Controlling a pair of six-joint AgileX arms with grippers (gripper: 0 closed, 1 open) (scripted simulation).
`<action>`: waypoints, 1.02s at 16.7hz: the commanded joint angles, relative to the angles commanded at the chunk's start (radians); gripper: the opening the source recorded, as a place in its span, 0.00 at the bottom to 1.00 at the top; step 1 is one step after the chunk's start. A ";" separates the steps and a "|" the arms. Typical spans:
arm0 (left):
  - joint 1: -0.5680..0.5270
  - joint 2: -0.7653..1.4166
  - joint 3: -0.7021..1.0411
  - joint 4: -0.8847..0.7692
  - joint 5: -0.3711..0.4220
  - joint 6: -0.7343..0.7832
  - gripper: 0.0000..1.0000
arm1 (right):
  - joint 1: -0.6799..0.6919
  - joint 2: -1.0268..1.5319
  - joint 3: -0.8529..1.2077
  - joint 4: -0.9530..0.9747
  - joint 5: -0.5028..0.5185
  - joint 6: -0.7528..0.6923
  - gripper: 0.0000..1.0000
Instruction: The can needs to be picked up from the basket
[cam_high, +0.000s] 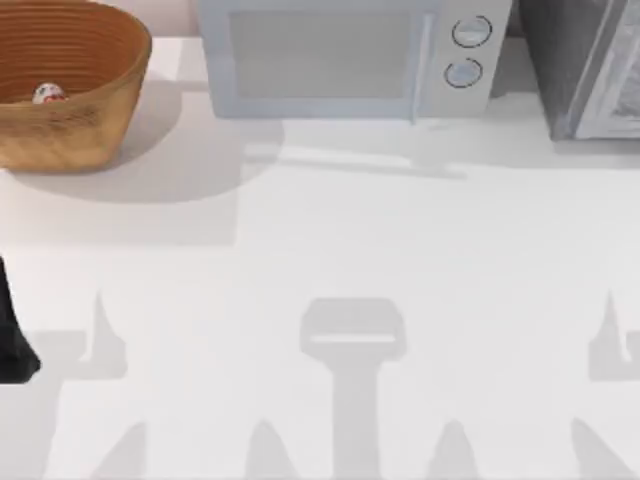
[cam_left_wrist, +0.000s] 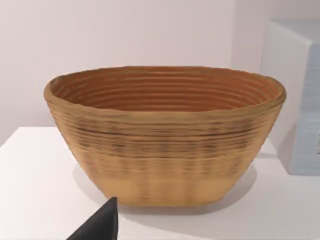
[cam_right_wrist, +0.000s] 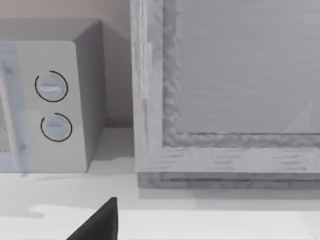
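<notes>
A white table holds the orange-brown basket at its far left corner, beside a grey-white microwave. The can sits inside the basket. The left arm waits at the table's left edge, well short of the basket; I cannot tell how either gripper's fingers stand.

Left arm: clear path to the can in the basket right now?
Probably yes. The can lies uncovered inside the open-topped basket, nothing above it. The wall hides it in the left wrist view, so approach over the rim.
</notes>
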 joint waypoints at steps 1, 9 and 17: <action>0.000 0.000 0.000 0.000 0.000 0.000 1.00 | 0.000 0.000 0.000 0.000 0.000 0.000 1.00; 0.030 0.236 0.216 -0.136 -0.011 0.009 1.00 | 0.000 0.000 0.000 0.000 0.000 0.000 1.00; 0.062 0.901 0.881 -0.509 0.012 0.036 1.00 | 0.000 0.000 0.000 0.000 0.000 0.000 1.00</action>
